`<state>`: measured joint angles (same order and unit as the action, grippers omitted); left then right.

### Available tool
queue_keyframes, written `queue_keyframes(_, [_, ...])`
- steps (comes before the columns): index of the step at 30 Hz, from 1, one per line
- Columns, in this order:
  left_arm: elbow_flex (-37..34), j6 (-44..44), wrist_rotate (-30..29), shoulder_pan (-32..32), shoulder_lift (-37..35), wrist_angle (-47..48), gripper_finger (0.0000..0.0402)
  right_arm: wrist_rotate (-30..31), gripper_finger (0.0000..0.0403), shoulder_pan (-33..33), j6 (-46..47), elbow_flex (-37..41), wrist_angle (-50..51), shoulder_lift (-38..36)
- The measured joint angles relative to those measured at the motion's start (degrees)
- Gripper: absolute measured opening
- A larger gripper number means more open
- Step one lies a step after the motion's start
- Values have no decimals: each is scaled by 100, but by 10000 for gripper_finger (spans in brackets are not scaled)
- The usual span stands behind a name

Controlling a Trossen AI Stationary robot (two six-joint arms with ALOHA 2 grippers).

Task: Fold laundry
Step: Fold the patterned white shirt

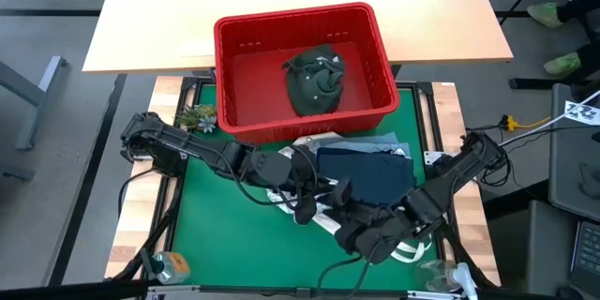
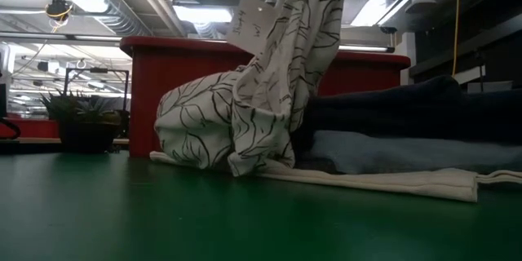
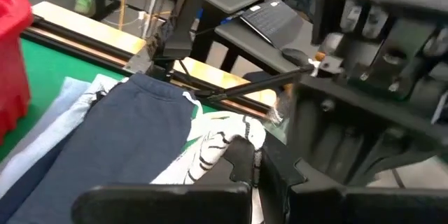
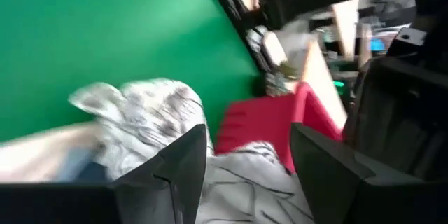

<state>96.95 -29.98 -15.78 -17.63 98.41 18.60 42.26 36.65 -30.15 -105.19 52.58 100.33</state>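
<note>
The white garment with the dark leaf print (image 2: 245, 106) rises out of the top of the low view, and its bunched lower part rests on the green mat (image 1: 225, 216). My left gripper (image 3: 256, 162) is shut on it above the mat's middle (image 1: 302, 208). My right gripper (image 1: 361, 236) is open close beside it, and printed cloth (image 4: 238, 182) shows between its fingers; whether they touch it I cannot tell. A navy garment (image 1: 366, 173) lies on light blue denim (image 2: 383, 151). A dark olive garment (image 1: 314, 80) lies in the red basket (image 1: 300, 28). My left gripper pinches a bunched part of the white printed garment (image 3: 227, 143) between its two shut fingers, coming in from the table's left and slanting slightly down. The cloth hangs below the hold, and its lower folds (image 2: 204, 126) lie on the mat.
A white tote bag (image 2: 391, 181) lies flat under the pile, its handles toward the near right (image 1: 412, 253). The red basket stands at the mat's far edge. A small potted plant (image 1: 195, 117) sits at the far left. The mat's left half is bare green.
</note>
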Motion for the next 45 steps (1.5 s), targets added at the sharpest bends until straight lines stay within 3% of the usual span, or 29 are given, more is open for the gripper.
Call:
queue_keyframes(6, [0,-35,37,0,0,14,0,733,205,19,-271,4,43,173])
queue_keyframes(21, [0,-149,15,6,0,40,7,826,199,16,-215,4,698,173])
queue_keyframes(29, [0,-300,335,-2,0,36,7,888,124,4,-203,4,1121,173])
queue_keyframes(40, [0,-295,342,-4,0,31,8,1021,13,4,-145,2,1102,173])
queue_keyframes(45, [0,-249,340,-4,0,27,14,1020,17,6,198,2,1104,173])
